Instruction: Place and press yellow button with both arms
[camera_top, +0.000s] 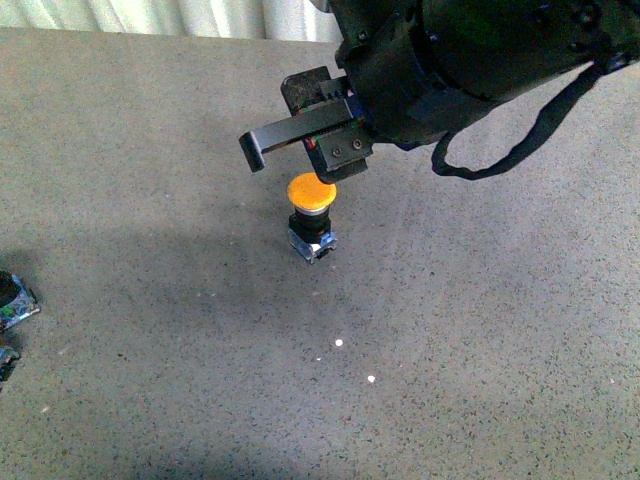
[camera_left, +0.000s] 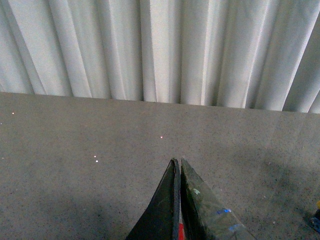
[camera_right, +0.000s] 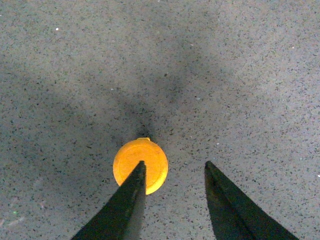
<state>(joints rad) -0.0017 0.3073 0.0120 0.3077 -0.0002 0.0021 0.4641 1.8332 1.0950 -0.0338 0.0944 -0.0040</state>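
**Right gripper over the button, left one closed**

The yellow button (camera_top: 311, 192) stands upright on the grey table (camera_top: 480, 330), just above the centre of the front view. The right gripper (camera_right: 174, 163) hangs over it with jaws spread; one finger overlaps the cap, possibly touching. In the left wrist view the left gripper (camera_left: 177, 163) shows its fingers pressed together, nothing visible between the tips.
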